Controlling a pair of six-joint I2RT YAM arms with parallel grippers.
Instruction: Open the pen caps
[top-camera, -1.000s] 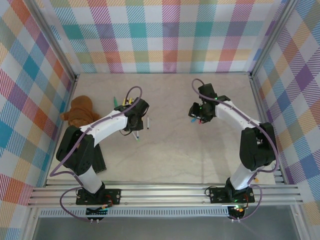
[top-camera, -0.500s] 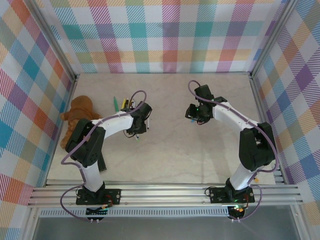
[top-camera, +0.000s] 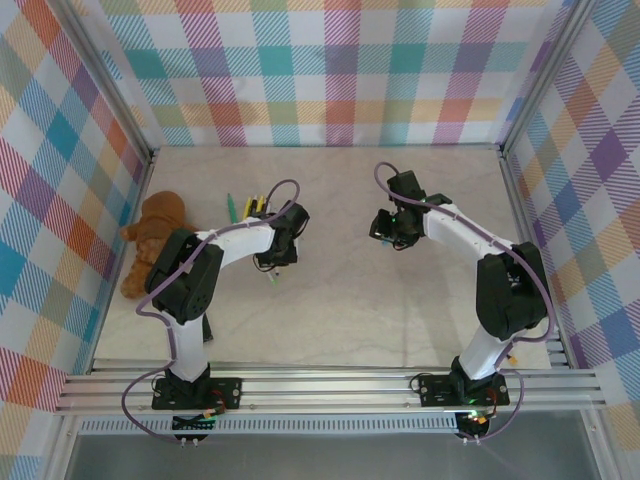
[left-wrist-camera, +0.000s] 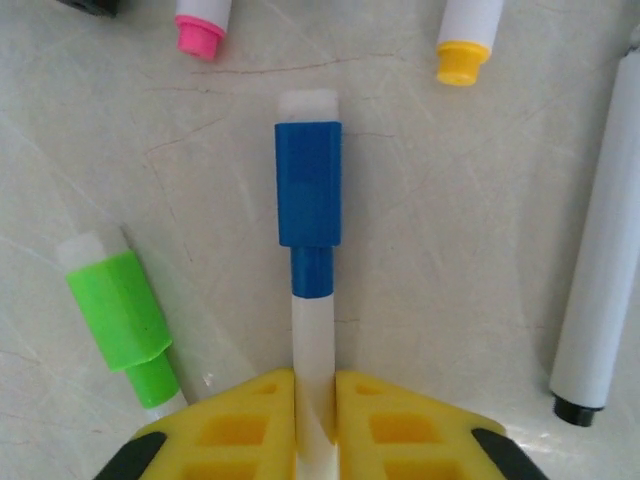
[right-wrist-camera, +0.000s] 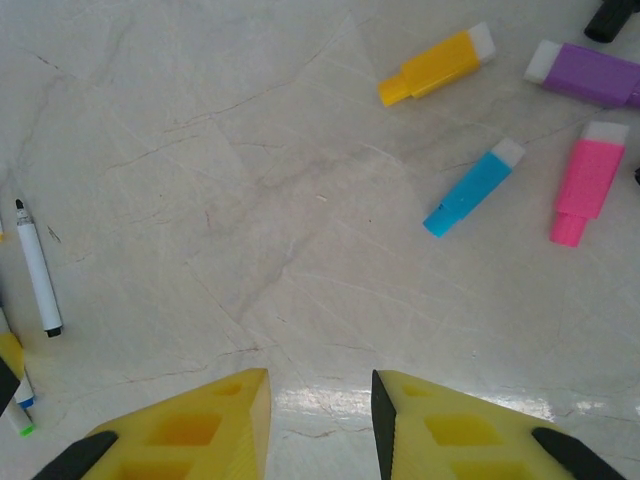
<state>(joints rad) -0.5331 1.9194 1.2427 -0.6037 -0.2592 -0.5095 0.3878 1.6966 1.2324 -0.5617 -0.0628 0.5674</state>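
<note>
Folding its elbow inward over the last second, the left arm (top-camera: 235, 238) has carried its left jaws a little to the right in the overhead view. They are now further from the teddy bear (top-camera: 152, 240) and just in front of the cluster of pens (top-camera: 250, 206) on the far left of the worktop (top-camera: 340, 320). The right arm (top-camera: 455, 225) has edged slightly left, and its right jaws hang well apart from the left ones. Whether either pair is shut cannot be told from up here.

From the left wrist, the left jaws are clamped on the white barrel of a marker pen (left-wrist-camera: 313, 350). Its blue cap (left-wrist-camera: 308, 185) is on and points away from the camera. A green cap (left-wrist-camera: 115, 300) sits on a neighbouring pen just to the left. A pink pen end (left-wrist-camera: 203, 30), a yellow-orange pen end (left-wrist-camera: 462, 55) and a white pen with a black end (left-wrist-camera: 600, 270) lie nearby.

From the right wrist, the right jaws stand open and empty above bare worktop. Four loose caps lie ahead: a yellow-orange cap (right-wrist-camera: 435, 65), a purple cap (right-wrist-camera: 588, 75), a light blue cap (right-wrist-camera: 470, 190) and a pink cap (right-wrist-camera: 583, 190). A black-tipped white pen (right-wrist-camera: 35, 265) lies off to the left.

The shift reads as a pull being set up. One pen is gripped and the free jaws are not yet on its blue cap, which they would need to close on and draw straight off.
</note>
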